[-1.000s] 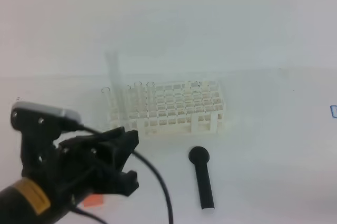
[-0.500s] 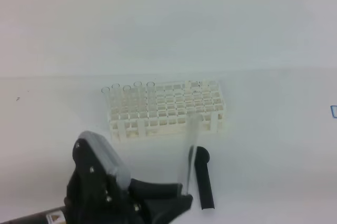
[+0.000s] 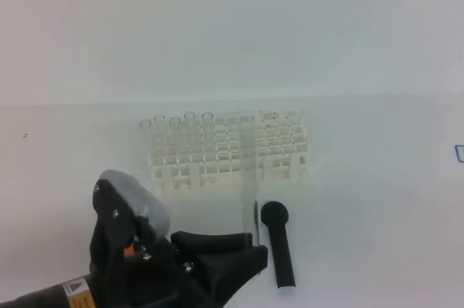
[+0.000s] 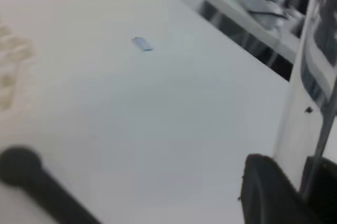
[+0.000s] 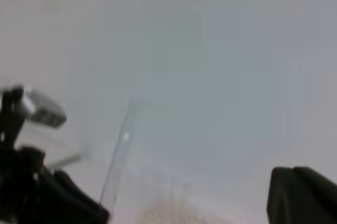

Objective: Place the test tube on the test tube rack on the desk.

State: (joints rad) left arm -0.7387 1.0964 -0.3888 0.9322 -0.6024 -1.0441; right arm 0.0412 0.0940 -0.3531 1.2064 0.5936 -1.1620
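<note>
1. White desk (image 3: pixel 377 199) fills the high view under a plain pale wall; the white test tube rack (image 3: pixel 228 150) sits at centre frame, with five clear tubes standing along its left end.
2. Lower left of the frame, the left claw (image 3: pixel 250 244) is clamped on the test tube (image 3: pixel 249 199), which rises nearly upright from its tip, just in front of the rack's front wall.
3. A black round-headed tool (image 3: pixel 278 243) lies on the desk just right of the held tube.
4. Risk: the tube is thin and clear, hard to line up; its lower end may strike the grid bars instead of entering a square hole.
5. Risk: swinging right could knock the black tool.
6. Right claw (image 5: pixel 300 195) shows only one dark tip at lower right; I cannot tell its state.
</note>
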